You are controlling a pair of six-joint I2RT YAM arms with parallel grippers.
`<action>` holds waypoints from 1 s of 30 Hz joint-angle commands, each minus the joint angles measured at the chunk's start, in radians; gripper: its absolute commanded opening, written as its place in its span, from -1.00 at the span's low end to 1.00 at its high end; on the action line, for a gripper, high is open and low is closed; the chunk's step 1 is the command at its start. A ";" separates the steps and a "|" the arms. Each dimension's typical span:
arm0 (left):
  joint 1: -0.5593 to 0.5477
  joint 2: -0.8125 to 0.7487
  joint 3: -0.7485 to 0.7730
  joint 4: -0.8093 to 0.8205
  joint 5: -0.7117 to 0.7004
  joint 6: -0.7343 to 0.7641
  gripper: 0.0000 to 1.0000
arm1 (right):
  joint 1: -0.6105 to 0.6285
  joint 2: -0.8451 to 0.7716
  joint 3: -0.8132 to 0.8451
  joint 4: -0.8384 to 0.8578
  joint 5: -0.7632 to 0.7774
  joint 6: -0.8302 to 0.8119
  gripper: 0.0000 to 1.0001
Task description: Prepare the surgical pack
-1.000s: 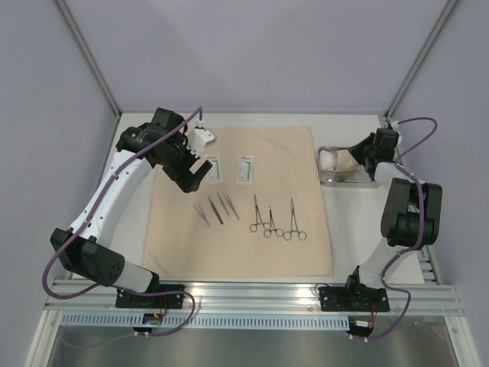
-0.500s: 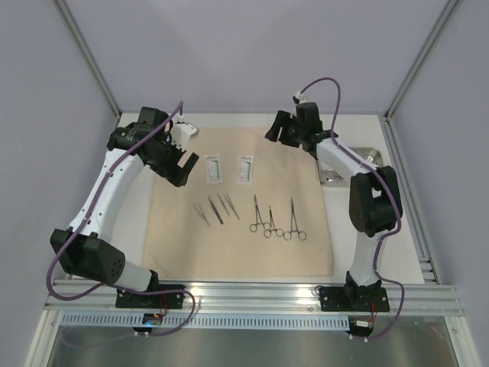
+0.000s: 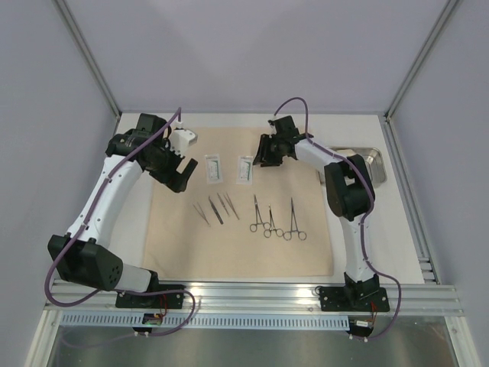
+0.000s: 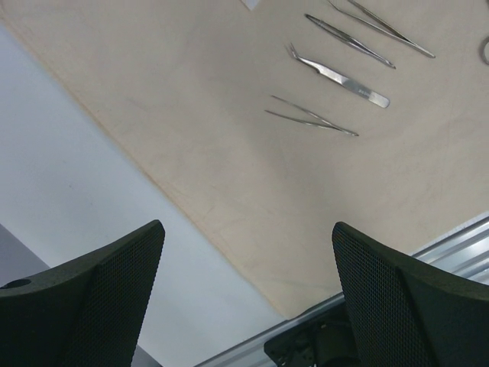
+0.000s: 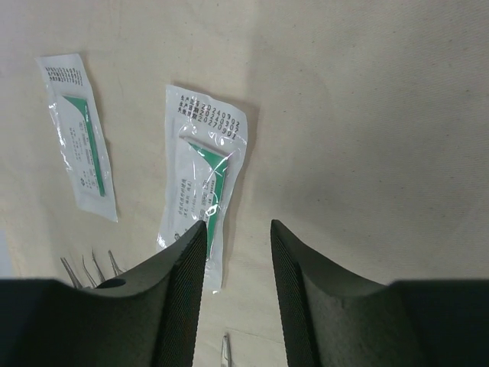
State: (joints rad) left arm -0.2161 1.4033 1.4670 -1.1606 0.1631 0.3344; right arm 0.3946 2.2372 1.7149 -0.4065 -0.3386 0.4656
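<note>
— How is the light?
— Bright, even and soft from above; the tan cloth sheet [image 3: 237, 222] has no hot spots.
— Shadows?
— Faint: 1 soft band beside the packet [image 5: 200, 183] in the right wrist view. The tweezers [image 4: 340, 75] glint, and the packet's plastic shines a little.
— Focus?
— All 3 views are crisp; the packet's print is sharp.

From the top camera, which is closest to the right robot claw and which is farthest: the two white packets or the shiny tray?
1. The right white packet, just left of the right gripper, on the tan cloth.
2. The left white packet, further left on the cloth.
3. The steel tray, off the cloth on the far right.
</note>
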 commanded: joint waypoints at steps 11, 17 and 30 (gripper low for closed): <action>-0.002 -0.033 0.003 0.013 0.039 -0.011 1.00 | 0.010 0.085 0.037 0.021 -0.122 0.061 -0.28; -0.002 -0.033 0.003 0.013 0.039 -0.008 1.00 | 0.021 0.110 0.046 0.050 -0.145 0.090 -0.38; -0.002 -0.035 0.000 0.013 0.041 -0.001 1.00 | 0.015 0.138 0.046 0.121 -0.192 0.171 -0.99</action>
State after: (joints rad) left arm -0.2161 1.4025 1.4670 -1.1591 0.1860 0.3351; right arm 0.4046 2.3550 1.7493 -0.3134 -0.5060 0.5991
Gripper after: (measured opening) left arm 0.997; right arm 0.018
